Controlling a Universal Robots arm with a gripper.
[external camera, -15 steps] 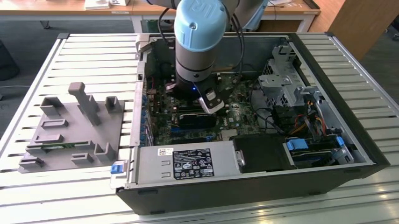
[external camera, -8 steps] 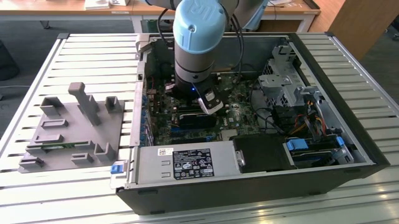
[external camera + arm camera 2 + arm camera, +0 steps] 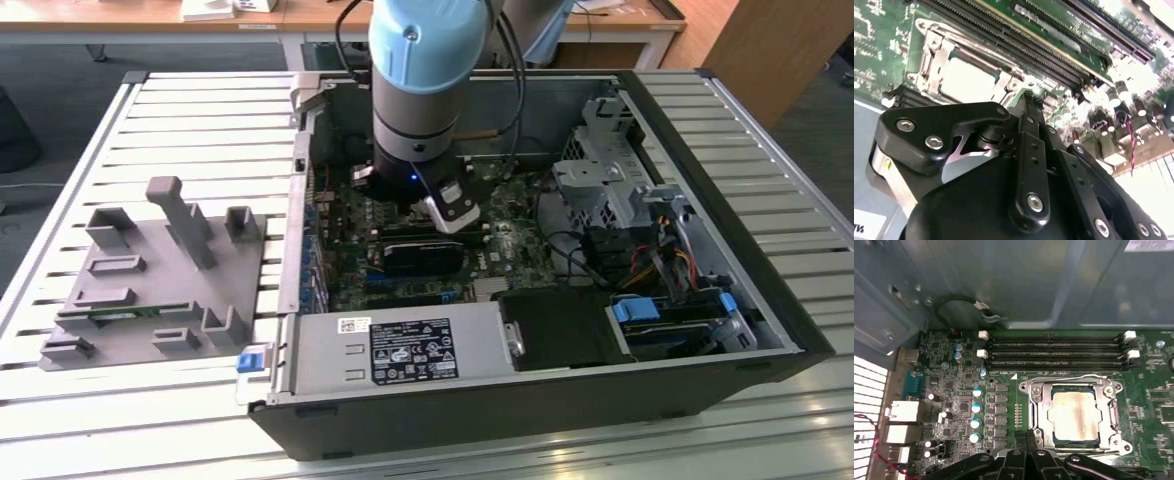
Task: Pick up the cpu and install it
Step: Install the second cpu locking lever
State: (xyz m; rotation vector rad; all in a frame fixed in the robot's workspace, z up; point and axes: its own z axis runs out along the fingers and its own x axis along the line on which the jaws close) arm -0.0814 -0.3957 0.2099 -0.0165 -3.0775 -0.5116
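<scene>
Now, taking the CPU socket as the landmark for every place below.

Socket: the CPU socket point(image 3: 1076, 412) is sitting on the green motherboard point(image 3: 1004, 390) with its metal retention frame point(image 3: 1040, 390) running around it, which is what is keeping the chip located.

Cpu: the cpu point(image 3: 1075, 411), silver-grey on top, is lying flat inside the socket, square to the frame; it is also showing in the second wrist view point(image 3: 966, 80). It is looking already seated, though whether the frame is latched down I cannot tell.

Gripper: the gripper point(image 3: 1027, 436) is hovering just beside the socket's corner with its two fingertips point(image 3: 1020, 437) pressed together, nothing between them. In the second wrist view the closed tips point(image 3: 1026, 97) are pointing at the socket's edge, just clear of the chip. Judging by this, it is holding narrow because it is carrying nothing.

Memory slots: the long black memory slots point(image 3: 1054, 352) are running parallel to the socket on its far side from the gripper, apparently unfilled.

Case: the open computer case point(image 3: 747, 290) is lying on its side, giving the arm point(image 3: 420, 90) a straight reach down onto the socket.

Fixture: a grey parts tray point(image 3: 147, 290) is resting well apart from the socket, outside the case, toward the exterior view's left.
</scene>
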